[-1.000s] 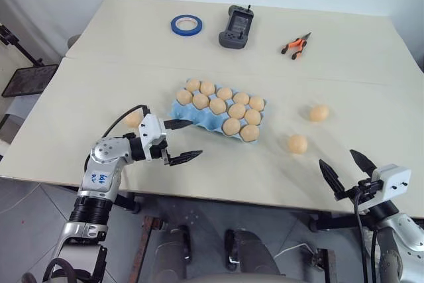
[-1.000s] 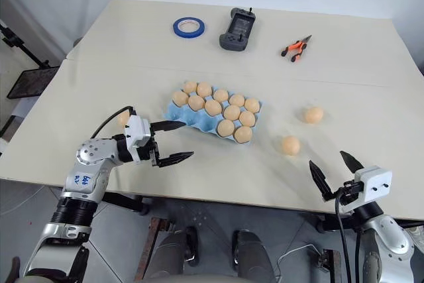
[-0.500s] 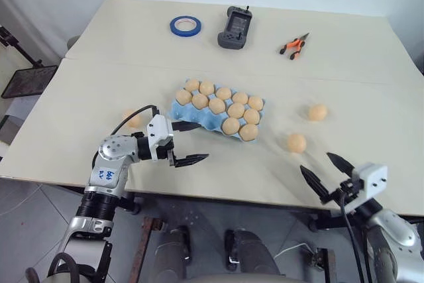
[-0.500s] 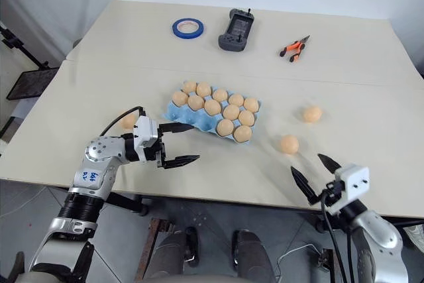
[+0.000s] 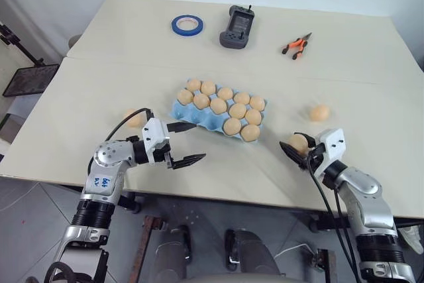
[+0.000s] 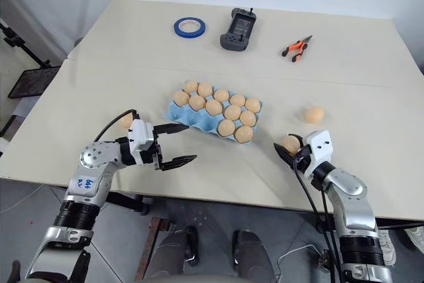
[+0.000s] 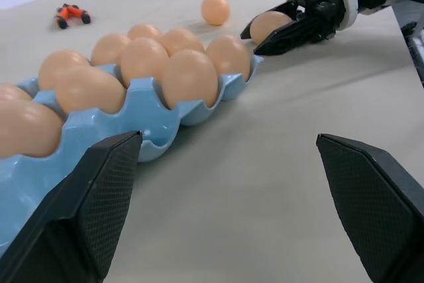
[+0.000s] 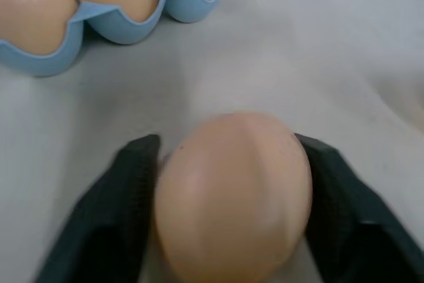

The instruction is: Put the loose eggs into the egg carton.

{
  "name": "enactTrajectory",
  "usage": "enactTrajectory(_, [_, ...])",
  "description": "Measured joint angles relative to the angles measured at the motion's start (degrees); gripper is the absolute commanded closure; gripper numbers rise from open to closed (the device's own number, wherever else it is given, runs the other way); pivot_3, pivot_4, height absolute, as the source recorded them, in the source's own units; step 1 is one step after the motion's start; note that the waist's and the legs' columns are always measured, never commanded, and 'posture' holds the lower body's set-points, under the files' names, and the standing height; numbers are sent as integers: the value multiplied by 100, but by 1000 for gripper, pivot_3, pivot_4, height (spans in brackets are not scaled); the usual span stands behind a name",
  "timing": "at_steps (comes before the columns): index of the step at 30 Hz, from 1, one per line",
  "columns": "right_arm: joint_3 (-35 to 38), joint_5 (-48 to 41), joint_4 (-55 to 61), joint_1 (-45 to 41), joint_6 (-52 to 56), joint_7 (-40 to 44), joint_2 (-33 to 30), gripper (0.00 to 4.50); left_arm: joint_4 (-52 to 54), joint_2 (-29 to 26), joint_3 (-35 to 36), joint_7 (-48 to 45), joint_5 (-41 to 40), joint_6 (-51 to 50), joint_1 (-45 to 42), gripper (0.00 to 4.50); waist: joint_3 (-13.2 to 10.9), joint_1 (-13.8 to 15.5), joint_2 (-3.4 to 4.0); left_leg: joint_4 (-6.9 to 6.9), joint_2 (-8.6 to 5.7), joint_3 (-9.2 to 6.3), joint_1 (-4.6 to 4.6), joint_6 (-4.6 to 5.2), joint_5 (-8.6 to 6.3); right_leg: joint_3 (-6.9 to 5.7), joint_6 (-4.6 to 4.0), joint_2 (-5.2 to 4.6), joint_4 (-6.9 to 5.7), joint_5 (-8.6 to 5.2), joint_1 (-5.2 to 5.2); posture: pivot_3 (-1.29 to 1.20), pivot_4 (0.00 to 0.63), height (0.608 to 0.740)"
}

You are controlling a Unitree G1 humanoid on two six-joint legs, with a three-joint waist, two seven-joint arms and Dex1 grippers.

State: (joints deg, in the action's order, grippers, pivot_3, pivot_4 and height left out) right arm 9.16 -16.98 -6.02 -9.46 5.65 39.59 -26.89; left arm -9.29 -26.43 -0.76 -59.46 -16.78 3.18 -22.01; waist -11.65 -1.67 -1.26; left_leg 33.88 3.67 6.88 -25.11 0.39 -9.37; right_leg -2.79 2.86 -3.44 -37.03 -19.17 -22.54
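Right hand (image 5: 297, 148) closed around a loose egg (image 5: 297, 143) on the counter (image 5: 371, 77), fingers (image 8: 112, 210) pressed on both sides of it, just right of the egg carton (image 5: 199, 118). Left hand (image 5: 189, 142) spread wide, holding nothing, level over the counter just beside the carton's near left end, one finger tip at its edge. Carton sits mid-counter, light blue, most cups filled with eggs; empty cups show at the near left end. Second loose egg (image 5: 320, 112) lies further back on the right, apart from the right hand. Third loose egg (image 5: 134, 118) lies left of the carton, behind the left arm, partly hidden by a cable. Far side of counter: blue tape ring (image 5: 187, 25), grey handheld controller (image 5: 236, 27), orange-handled pliers (image 5: 295, 44).
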Motion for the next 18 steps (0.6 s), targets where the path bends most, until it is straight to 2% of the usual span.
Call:
enactTrajectory(6, [-319,-309,752,-323,364,337,40,2566,67,-138,348,286,-63,-82,261,0,0,-15,0,1,3,0,4,-5,0,2,0,1,-10,0,-2,0,150,740])
enactTrajectory(11, [-996,-321,1314,-1044,920,188,418,2566,115,-199,760,614,-147,-219,571,0,0,-26,0,1,5,-2,1,-27,-12,1,-3,-1,-15,-1,-8,0,150,740])
enactTrajectory(18, [-1813,102,828,-2316,1324,-275,1282,2566,387,-296,1110,935,-206,-352,1053,0,2,-42,-3,-13,3,1,-5,-30,-13,2,-8,-9,-9,-2,-17,0,150,740])
